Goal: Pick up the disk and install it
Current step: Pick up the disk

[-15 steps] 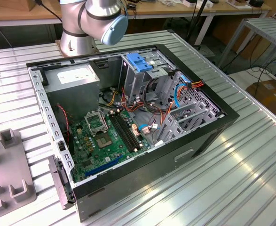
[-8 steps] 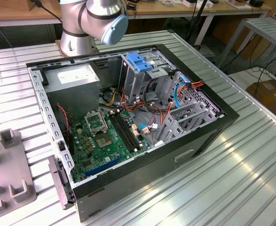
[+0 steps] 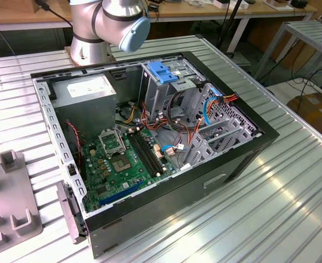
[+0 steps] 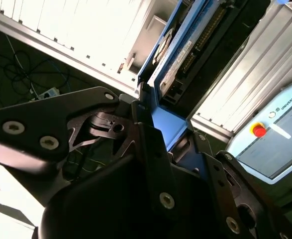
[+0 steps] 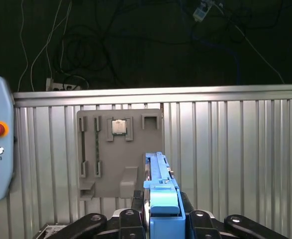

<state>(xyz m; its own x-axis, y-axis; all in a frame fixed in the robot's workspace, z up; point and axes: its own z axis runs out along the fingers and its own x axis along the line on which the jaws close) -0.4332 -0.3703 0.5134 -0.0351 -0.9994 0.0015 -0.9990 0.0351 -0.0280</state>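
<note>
1. First wrist view: your gripper [image 5: 163,201] is pinching the disk [image 5: 158,172], with one black finger on each side of its blue rail.
2. The disk sits edge-on to that camera. Its long axis runs straight out from the fingers, and the free end points away from the wrist toward the ribbed table [image 5: 235,149].
3. Past the free end you see a grey tray [image 5: 136,149] lying flat on the table, with a square chip [image 5: 119,127] in one of its pockets. You can't tell from this angle whether the disk touches the tray.
4. Second wrist view: the disk's flat face and blue rail slant away from the fingers. A pendant [image 4: 277,144] with a red button [image 4: 258,130] lies on the edge of the table.
5. Exterior view: an open computer case [image 3: 204,192] sits on the table with a circuit board [image 3: 122,159] flat in its bottom. The drive cage [image 3: 158,96], topped by a blue latch [image 3: 163,71], stands at the far side. The arm [image 3: 106,22] rises behind the case.
</note>
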